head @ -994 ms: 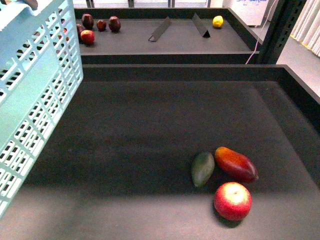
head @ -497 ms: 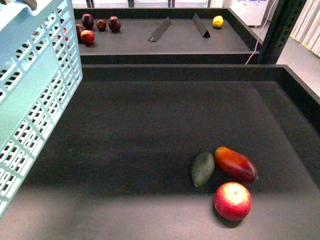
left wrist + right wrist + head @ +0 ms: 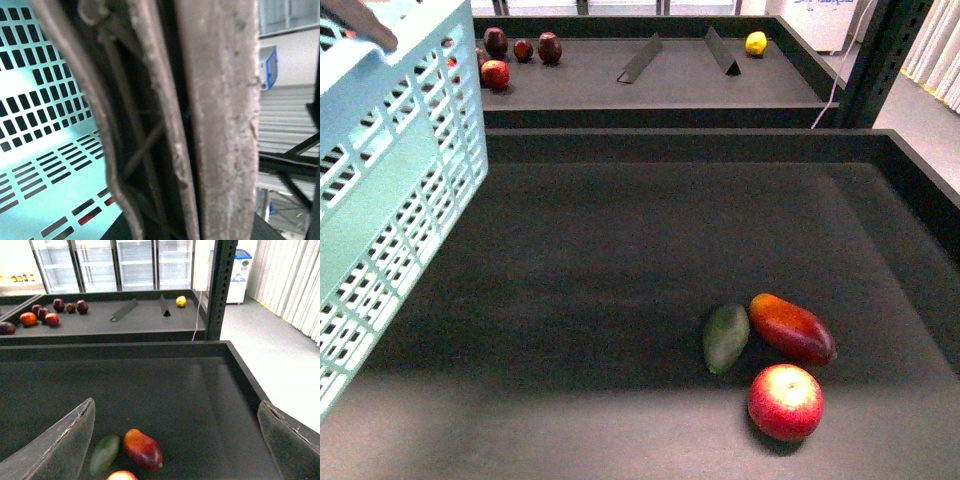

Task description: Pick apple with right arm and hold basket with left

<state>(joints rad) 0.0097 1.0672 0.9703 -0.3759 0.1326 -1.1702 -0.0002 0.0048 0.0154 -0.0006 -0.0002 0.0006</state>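
The red apple with a pale cream patch lies on the dark tray floor at the front right. Its top edge shows in the right wrist view. My right gripper is open and empty in front of it, fingers spread wide. The mint-blue basket hangs tilted at the far left. In the left wrist view its slotted wall shows. My left gripper is shut on the basket's brown-grey handle, which fills that view.
A red-orange mango and a dark green oval fruit lie just behind the apple. The tray has raised dark walls. A rear shelf holds several dark red fruits, two dividers and a yellow fruit.
The basket has shifted a little, its rim swinging slightly right and down at the upper left. The fruits have not moved.
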